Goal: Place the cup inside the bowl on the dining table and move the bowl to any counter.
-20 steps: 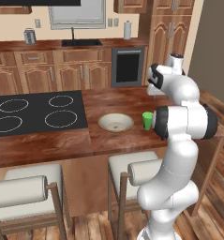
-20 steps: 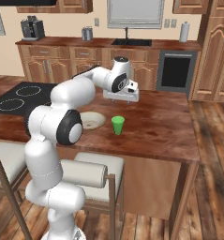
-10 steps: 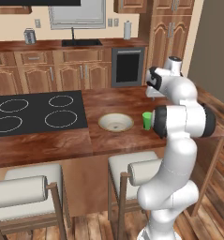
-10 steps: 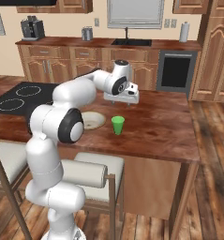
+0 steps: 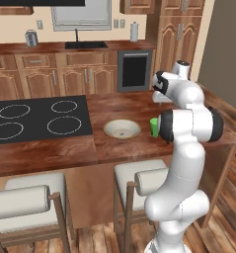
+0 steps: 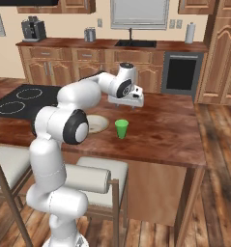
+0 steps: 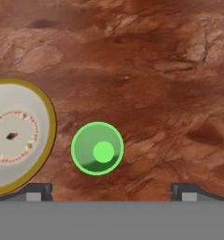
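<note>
Up above the dining table [image 6: 165, 130] the gripper [image 7: 112, 192] hangs with its fingers spread wide, holding nothing. Looking down along the hand, the cup [image 7: 97, 148] stands upright on the bare wood between the two fingertips [image 7: 36, 191], nearer the left one and a little ahead of both, its open mouth facing up. The bowl [image 7: 15, 136] lies just beside the cup, out past the left fingertip, apart from it with a strip of wood between. From the right base view the cup [image 6: 121, 129] stands below and slightly to one side of the hand, with the bowl [image 6: 96, 124] near it towards the cooktop [image 5: 35, 116].
</note>
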You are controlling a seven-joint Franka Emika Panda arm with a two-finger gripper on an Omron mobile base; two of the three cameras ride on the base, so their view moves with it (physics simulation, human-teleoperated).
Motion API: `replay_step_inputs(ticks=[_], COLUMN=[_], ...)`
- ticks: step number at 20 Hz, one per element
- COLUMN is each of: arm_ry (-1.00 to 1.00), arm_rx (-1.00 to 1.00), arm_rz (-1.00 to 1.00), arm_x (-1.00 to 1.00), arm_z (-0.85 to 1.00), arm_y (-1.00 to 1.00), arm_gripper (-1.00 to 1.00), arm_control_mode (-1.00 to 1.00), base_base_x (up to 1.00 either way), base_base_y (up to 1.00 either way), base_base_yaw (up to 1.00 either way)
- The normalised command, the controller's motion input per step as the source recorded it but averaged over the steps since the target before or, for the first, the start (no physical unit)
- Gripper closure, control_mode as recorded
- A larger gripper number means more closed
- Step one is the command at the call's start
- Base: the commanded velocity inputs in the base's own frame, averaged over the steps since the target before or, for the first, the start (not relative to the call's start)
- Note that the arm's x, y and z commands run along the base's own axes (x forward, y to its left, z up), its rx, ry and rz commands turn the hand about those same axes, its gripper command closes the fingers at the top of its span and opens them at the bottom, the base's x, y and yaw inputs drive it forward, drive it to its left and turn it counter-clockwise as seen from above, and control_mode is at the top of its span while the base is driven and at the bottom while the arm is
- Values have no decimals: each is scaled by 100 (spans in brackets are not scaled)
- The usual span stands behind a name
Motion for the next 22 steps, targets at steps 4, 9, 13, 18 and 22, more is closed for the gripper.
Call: replay_step_inputs(ticks=[4, 9, 13, 18, 22], arm_ry=[0, 0, 0, 0, 0], arm_rx=[0, 0, 0, 4, 4], arm_rz=[0, 0, 0, 0, 0], arm_x=[0, 0, 0, 0, 0], arm_z=[-13, -19, -22, -22, -16], arm_y=[0, 0, 0, -1, -3], arm_gripper=[-100, -100, -100, -100, -100], arm_control_mode=[-100, -100, -100, -100, -100], base_base_x=[0, 0, 0, 0, 0], base_base_y=[0, 0, 0, 0, 0], base_base_yaw=[0, 0, 0, 0, 0])
